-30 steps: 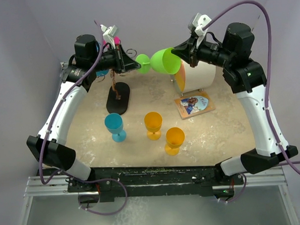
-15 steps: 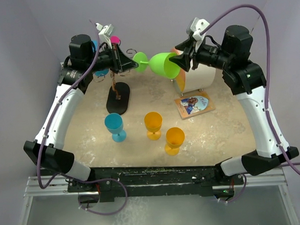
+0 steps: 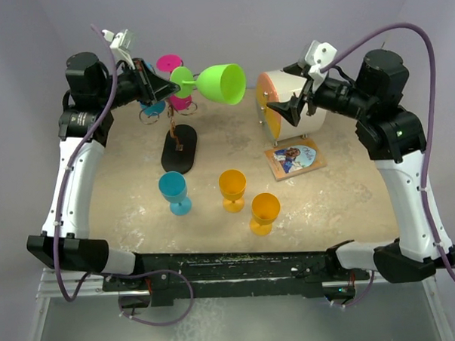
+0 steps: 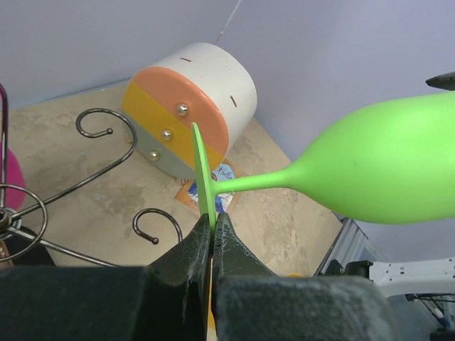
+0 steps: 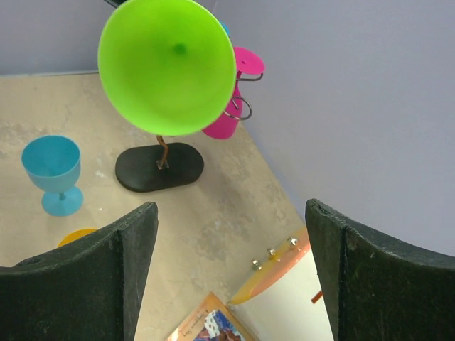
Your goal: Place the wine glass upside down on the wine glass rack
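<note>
while your left tool [image 4: 212,231] pinches the wine glass [image 4: 384,170] by its foot, sideways in the air just beside the wine glass rack [image 3: 179,148]'s top arms, your right tool [image 3: 294,109] hangs spread and empty, so inverting and hanging it are not yet done.

- Green glass [image 4: 384,167]: smooth, opaque plastic with a soft satin sheen.
- Rack [image 5: 160,167]: thin dark metal wire, slightly shiny; its oval base is matt black.
- Table [image 3: 335,203]: mottled beige top, stone-like, rough and dull.
- Cylinder [image 4: 213,78]: smooth matt white shell; the orange face is set with bright metal studs [image 4: 166,133].
- Left gripper [image 4: 212,231]: matt black plastic with a grainy surface.
- Card [image 3: 295,157]: probably glossy printed paper.
- Cable [image 3: 400,25]: smooth purple sheath.
</note>
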You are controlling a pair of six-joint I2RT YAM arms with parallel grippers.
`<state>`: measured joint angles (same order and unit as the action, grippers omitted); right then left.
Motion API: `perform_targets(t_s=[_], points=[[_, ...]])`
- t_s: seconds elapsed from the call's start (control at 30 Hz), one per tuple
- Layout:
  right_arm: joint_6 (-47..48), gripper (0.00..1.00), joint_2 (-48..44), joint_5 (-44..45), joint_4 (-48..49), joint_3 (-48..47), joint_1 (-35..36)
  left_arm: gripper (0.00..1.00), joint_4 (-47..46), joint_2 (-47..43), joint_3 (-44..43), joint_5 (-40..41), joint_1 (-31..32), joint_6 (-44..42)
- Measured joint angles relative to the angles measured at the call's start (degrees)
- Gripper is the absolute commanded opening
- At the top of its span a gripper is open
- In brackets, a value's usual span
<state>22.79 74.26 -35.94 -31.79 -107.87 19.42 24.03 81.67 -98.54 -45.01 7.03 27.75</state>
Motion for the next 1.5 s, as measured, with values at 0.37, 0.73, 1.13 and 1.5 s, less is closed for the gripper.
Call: perform_targets(t_s=[0.37,0.73,1.13,1.5], points=[[-3.15,0.89,-4.79,0.37,1.11,6.49,-8.24,0.0,5.05,-2.01,-2.99,6.47,-2.38,-8.11],[-7.13,0.88,-6.16,9.97,5.53,16.52,-11.67,0.0,12.33,-0.33,-20.02,21.84,-1.92,-20.98],[-2.23,0.86,-6.95,9.01,10.34,35.26,-13.79,0.0,11.91,7.61,-25.92,41.11,9.22,-38.34],[2.36,0.86,-6.8,-2.34,9.88,40.65,-16.33,0.0,3.34,12.35,-25.73,51.1,16.83,-56.54]])
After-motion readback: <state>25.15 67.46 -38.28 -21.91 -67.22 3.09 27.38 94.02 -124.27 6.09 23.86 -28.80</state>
